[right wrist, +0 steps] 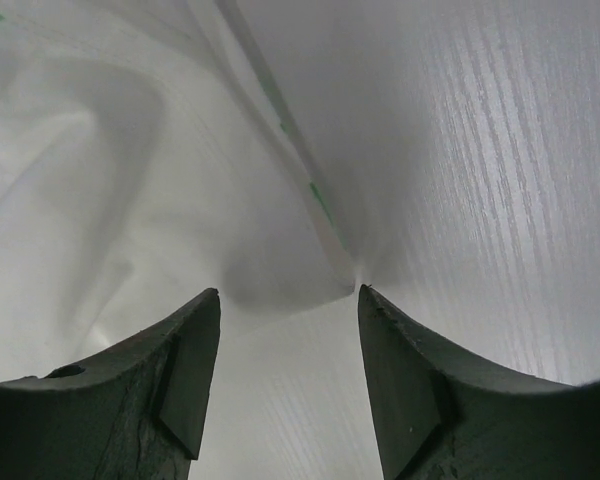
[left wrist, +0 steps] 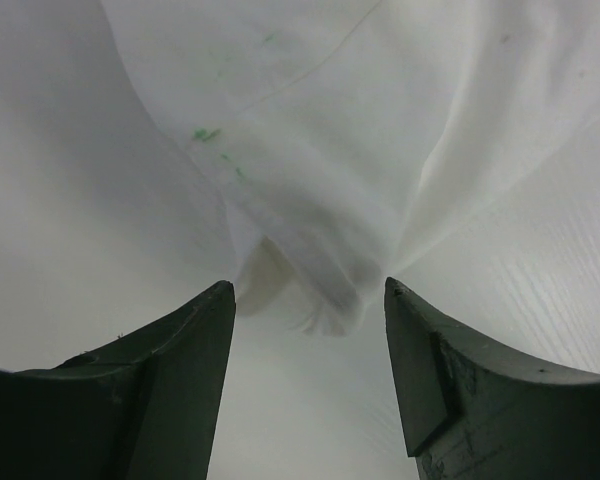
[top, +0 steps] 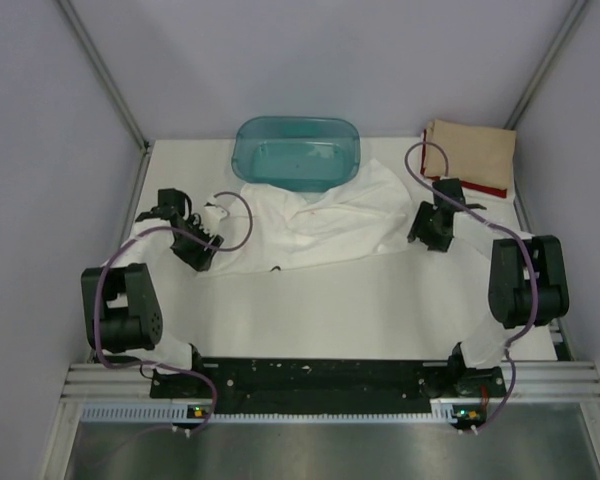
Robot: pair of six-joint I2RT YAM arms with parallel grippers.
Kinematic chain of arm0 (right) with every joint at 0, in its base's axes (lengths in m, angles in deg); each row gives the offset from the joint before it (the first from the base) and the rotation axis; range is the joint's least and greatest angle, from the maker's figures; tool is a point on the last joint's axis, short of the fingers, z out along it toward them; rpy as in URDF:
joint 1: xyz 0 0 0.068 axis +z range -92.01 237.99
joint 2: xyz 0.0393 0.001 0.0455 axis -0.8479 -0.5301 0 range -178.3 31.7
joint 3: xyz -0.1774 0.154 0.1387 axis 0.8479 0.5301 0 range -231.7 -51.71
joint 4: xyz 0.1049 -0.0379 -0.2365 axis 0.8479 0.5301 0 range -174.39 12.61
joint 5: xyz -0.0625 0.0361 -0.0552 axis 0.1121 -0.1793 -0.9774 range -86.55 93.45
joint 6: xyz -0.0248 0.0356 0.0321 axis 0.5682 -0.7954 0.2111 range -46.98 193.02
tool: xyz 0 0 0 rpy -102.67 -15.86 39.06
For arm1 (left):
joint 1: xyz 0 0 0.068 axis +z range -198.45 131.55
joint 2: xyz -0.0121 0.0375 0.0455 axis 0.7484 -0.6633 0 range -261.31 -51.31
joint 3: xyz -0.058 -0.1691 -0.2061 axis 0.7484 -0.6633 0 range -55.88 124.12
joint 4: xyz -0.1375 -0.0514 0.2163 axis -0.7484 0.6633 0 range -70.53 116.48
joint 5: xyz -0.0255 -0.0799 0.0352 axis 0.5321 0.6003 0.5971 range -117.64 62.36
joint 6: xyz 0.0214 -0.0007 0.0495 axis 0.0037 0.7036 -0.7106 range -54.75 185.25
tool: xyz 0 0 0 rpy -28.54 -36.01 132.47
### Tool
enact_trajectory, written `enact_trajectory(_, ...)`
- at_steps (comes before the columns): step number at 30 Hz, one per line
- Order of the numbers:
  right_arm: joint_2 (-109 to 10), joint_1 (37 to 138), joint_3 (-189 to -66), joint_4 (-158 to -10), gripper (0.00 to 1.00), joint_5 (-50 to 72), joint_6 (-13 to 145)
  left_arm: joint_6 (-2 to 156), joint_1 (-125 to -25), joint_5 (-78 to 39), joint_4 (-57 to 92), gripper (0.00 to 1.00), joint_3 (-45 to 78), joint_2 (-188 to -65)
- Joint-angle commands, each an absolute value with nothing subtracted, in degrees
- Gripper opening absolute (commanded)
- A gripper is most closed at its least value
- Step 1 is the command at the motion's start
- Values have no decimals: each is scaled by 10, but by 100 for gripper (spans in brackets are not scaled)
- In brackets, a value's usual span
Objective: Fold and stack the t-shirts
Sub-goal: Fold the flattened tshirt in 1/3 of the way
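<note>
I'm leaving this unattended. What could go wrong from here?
The white t-shirt lies against the teal tub, so pulling might drag the tub. The left end effector and right end effector, both open, straddle only thin cloth corners that could slip out.

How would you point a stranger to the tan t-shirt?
Start at the far right corner of the table, right of the teal tub. The tan t-shirt lies folded there atop a red one, unlike the white shirt spread crumpled mid-table.

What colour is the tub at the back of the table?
The tub is see-through teal, clearest in the top external view.
</note>
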State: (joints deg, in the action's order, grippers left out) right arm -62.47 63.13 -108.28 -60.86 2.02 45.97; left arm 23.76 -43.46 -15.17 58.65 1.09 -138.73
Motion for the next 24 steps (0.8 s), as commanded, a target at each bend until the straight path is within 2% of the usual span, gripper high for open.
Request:
enact_trajectory(1,-655,634,-1083,-642,56,13,444,239,-401,-117,580,66,10,-1388)
enact_trajectory(2,-659,635,-1084,-644,53,9,444,238,-393,-107,589,66,14,-1383)
enact_trajectory(8,-661,635,-1078,-659,20,-14,440,224,-379,-115,634,67,5,-1392)
enact_trajectory(10,-657,635,-1073,-670,12,-12,440,227,-380,-116,629,68,0,-1410)
enact_trajectory(14,-653,635,-1072,-673,4,-10,445,255,-378,-111,615,68,21,-1448)
enact_trajectory(17,-645,633,-1069,-675,0,-19,450,273,-376,-120,604,61,36,-1469)
enact_trajectory(19,-636,634,-1066,-675,0,-20,452,271,-376,-110,612,51,37,-1481)
enact_trajectory(20,-628,633,-1063,-675,0,-21,452,270,-376,-104,616,41,35,-1487)
enact_trajectory(22,-611,633,-1059,-674,0,-24,451,269,-376,-104,618,20,34,-1497)
enact_trajectory(23,-602,633,-1058,-673,0,-24,452,271,-376,-104,624,2,35,-1500)
enact_trajectory(24,-592,633,-1058,-672,0,-23,451,271,-375,-102,633,0,39,-1500)
